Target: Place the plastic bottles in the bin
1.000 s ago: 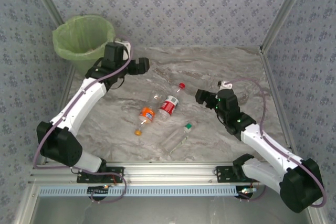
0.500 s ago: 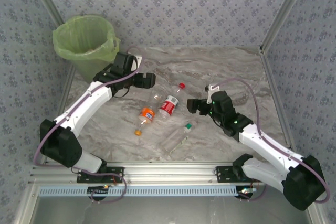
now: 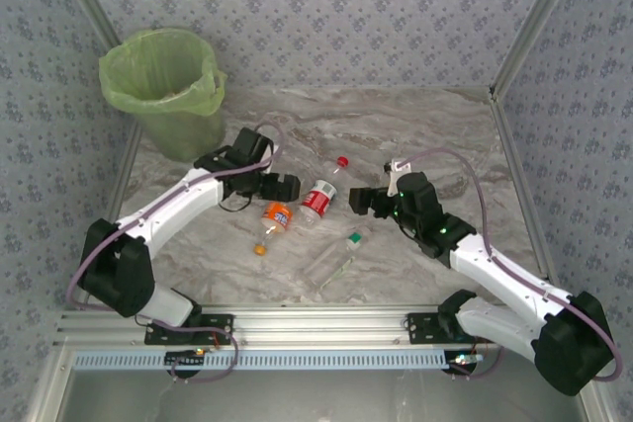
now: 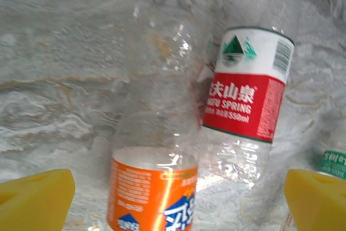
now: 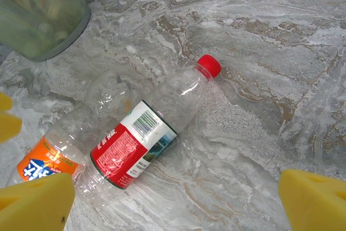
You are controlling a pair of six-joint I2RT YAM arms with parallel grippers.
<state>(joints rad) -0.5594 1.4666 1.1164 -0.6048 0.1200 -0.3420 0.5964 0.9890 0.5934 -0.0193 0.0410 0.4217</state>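
Three bottles lie on the worktop, none of them held. The red bottle [image 4: 246, 98] has a red-and-white label with a green mountain mark, Chinese characters, "SPRING" and "550ml", plus a barcode. The orange bottle [image 4: 154, 187] carries blue-and-white characters that are cut off and cannot be read. The third bottle [image 3: 336, 259] is clear, and its green label is too small to read.

Since a second ago your left jaws have swung away from the bin [image 3: 163, 86] and come down over the orange bottle. Your right jaws have crept toward the red bottle. The bottles have not shifted.

Both pairs of jaws stand wide apart, grasping nothing. Between the left yellow pads [image 4: 32, 198] the orange and red bottles lie close side by side. Between the right pads [image 5: 313, 198] and just ahead of them, the red bottle lies slanted, its red cap [image 5: 208, 65] pointing away. The bin stands well beyond the left jaws, lined with a green bag. Its contents are too blurred to tell.
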